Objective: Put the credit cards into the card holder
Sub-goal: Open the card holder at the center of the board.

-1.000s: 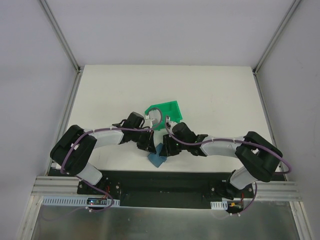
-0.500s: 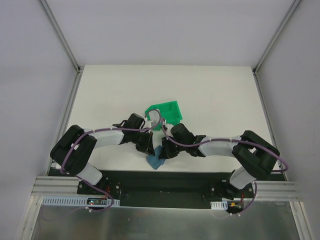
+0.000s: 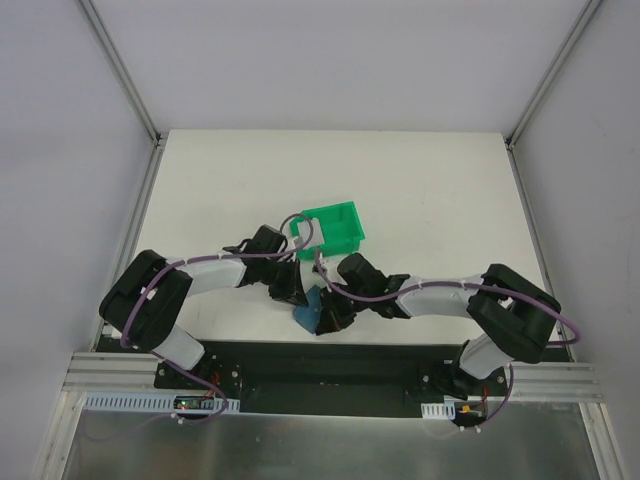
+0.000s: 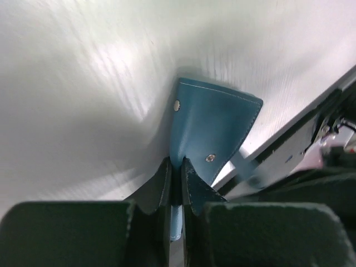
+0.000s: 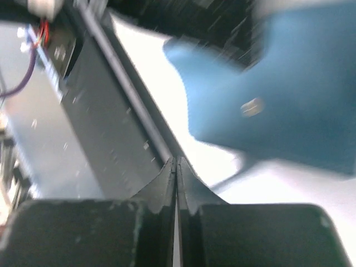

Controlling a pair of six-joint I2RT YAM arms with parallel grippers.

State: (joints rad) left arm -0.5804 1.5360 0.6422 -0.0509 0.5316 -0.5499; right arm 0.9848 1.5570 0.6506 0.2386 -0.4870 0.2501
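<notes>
White table (image 3: 420, 180) lies under our two arms. Our left gripper (image 4: 177, 167) is clamped on the teal card holder (image 4: 214, 125), which sits at the table's near edge; our right gripper (image 5: 176, 167) is clenched shut just beside it.

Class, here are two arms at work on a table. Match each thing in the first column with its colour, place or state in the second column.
Column one:
1. card holder
2. green bin
3. left gripper
4. right gripper

Column two:
A. shut, nothing visible between its fingers
B. teal-blue
C. shut on the card holder's edge
D. standing farther back than both grippers

Pairs: 1-B, 2-D, 3-C, 4-A
</notes>
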